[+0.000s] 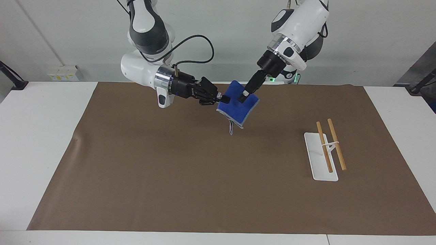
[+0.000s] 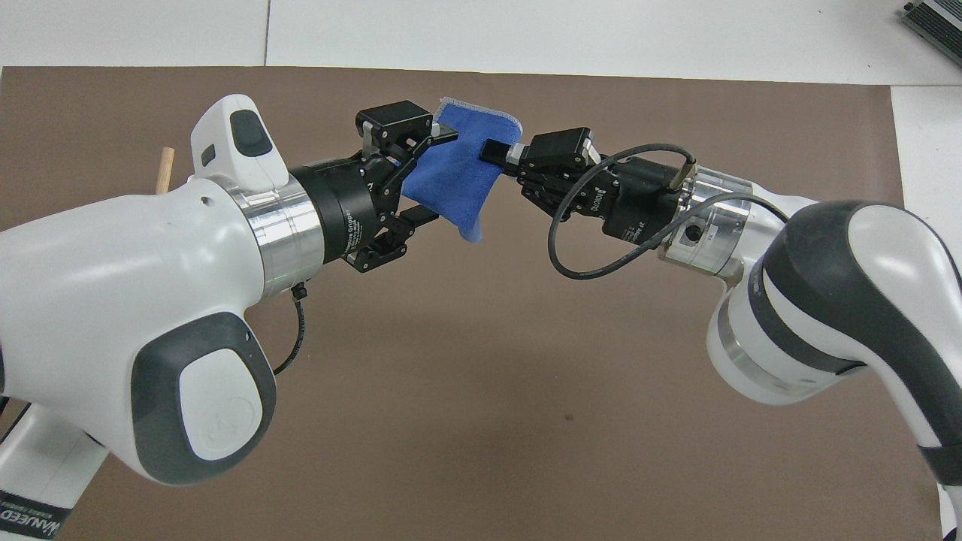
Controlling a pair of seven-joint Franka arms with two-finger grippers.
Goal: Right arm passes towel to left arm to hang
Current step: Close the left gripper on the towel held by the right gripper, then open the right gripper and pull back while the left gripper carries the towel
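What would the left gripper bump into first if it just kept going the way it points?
Most likely the towel: the left gripper already straddles its edge. Past it, roughly in line, waits the right gripper, which holds the towel's other edge.

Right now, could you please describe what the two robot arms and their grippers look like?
Both are white jointed arms with dark grey bands and a silver ring at the wrist. The left gripper is black with linked fingers and white lettering on its barrel; a thin black cable runs beneath the wrist. The right gripper is the same black kind, with a black cable looping from its wrist.
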